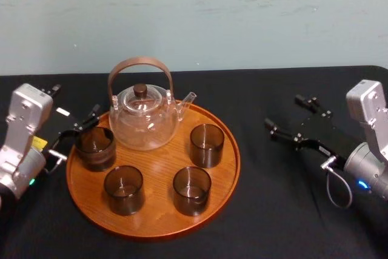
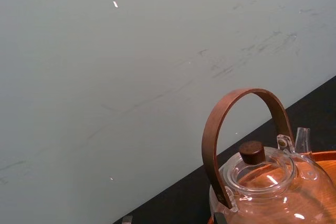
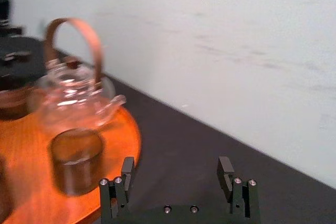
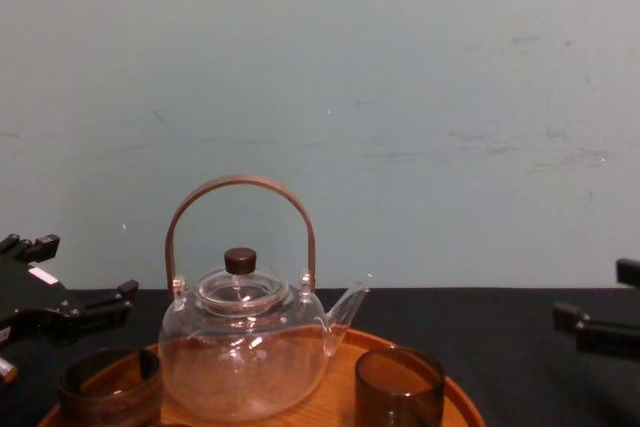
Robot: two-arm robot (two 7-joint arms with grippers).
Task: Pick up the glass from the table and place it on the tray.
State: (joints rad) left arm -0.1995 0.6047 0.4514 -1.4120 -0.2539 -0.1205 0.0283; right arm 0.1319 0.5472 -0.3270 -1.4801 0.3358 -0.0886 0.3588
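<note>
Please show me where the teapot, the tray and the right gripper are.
teapot (image 1: 144,127), head view, on its clear glass belly.
tray (image 1: 159,171), head view, on bare wood near its middle.
right gripper (image 1: 282,111), head view, midway between its open fingertips.

Parted fingers (image 3: 127,169) beside tray (image 3: 131,129) with glass (image 3: 76,162), teapot (image 3: 73,92)

Silver wrist housings (image 1: 25,112), black left claw (image 1: 74,102) and right claw (image 1: 285,111), looped grey cable (image 1: 339,191)

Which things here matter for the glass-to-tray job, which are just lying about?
Job: tray; three smoky glasses on it; table; left gripper, open at the tray's left edge; right gripper, open over the table right of it.
Lying about: teapot and banded cup, both on the tray.
</note>
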